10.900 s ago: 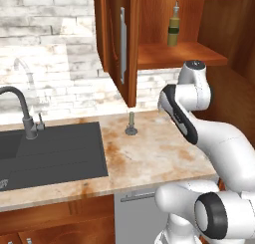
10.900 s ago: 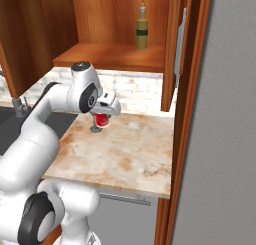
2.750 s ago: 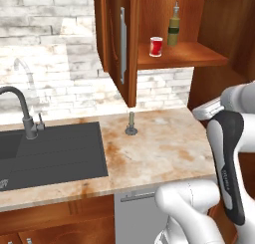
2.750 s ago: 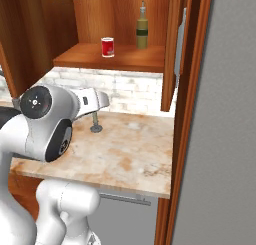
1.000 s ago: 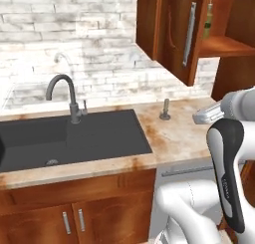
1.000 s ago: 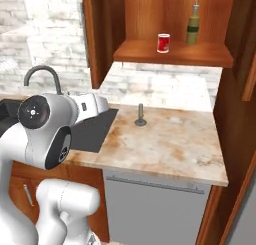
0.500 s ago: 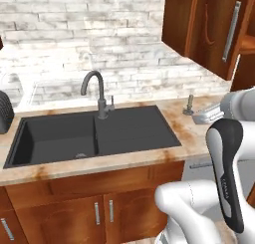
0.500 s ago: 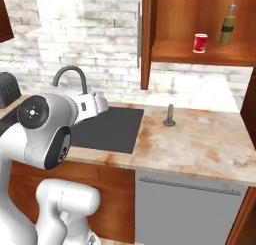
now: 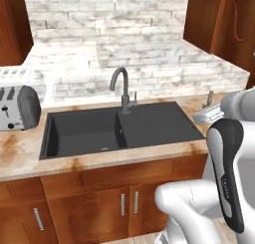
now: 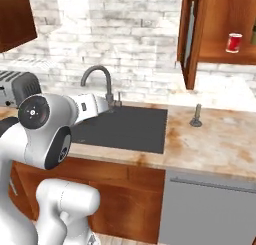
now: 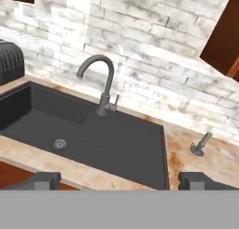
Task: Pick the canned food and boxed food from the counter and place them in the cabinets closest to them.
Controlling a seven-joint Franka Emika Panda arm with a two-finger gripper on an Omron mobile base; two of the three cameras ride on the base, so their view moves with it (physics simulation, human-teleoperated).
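Note:
The canned food [image 10: 234, 42], a short red can, stands on the shelf of the open wall cabinet [image 10: 215, 9] at the upper right. My gripper [image 11: 120, 180] is open and empty, its fingertips [image 11: 44, 180] wide apart at the near edge of the counter [image 11: 186, 158], facing the sink. In the right base view my hand [image 10: 92, 105] hovers in front of the faucet, far left of the can. The boxed food is out of view.
A dark single-bowl sink [image 9: 119, 128] with a drainboard and a curved faucet [image 9: 122, 91] is set in the counter [image 10: 220, 144]. A toaster [image 9: 17, 107] stands at the left. A small grey dispenser [image 10: 196, 116] sits right of the sink. A closed wall cabinet [image 10: 15, 14] hangs at the upper left.
The base has driven left along the counter, so the sink and toaster have come into view and the open cabinet with the can has slid right. The gripper has opened.

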